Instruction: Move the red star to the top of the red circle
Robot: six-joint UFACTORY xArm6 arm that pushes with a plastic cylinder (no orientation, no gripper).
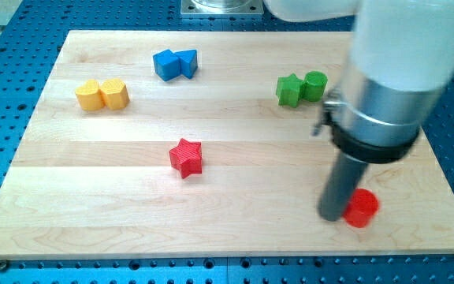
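The red star [186, 156] lies near the middle of the wooden board [132, 213], a little left of centre. The red circle [362, 208] sits at the view's lower right. My tip [333, 216] is down on the board right against the red circle's left side, far to the right of the red star. The arm's large white and grey body [392, 87] hangs over the board's right part and hides what is under it.
Two yellow blocks [102, 95] sit together at the upper left. Two blue blocks [175, 64] sit together at the top, left of centre. A green star-like block [290, 90] and a green cylinder [315, 84] sit together at the upper right, next to the arm.
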